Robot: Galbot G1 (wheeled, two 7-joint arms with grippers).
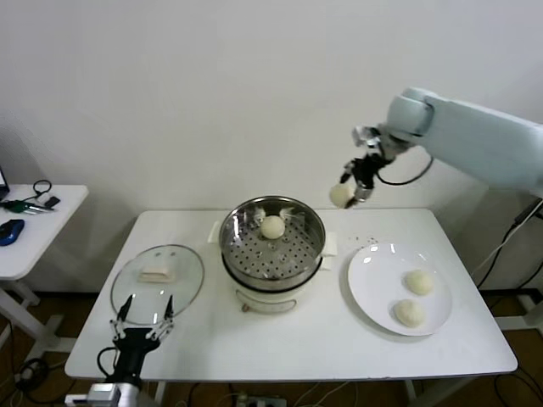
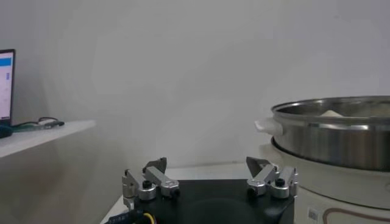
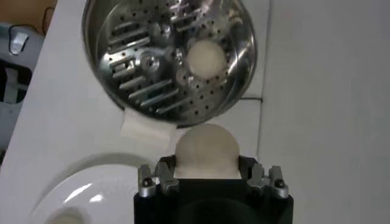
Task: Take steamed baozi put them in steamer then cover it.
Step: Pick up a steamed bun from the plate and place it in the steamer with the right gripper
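Four steamed baozi (image 1: 272,226) are counted, with one steamer (image 1: 310,222), one cover (image 1: 188,259) and one plate (image 1: 372,271).

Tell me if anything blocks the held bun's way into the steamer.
Nothing visible does. The right pincer holds a baozi in the air, off the steamer's far right rim. The basket is uncovered; the cover lies on the table to its left. One bun sits inside, leaving bare floor around it.
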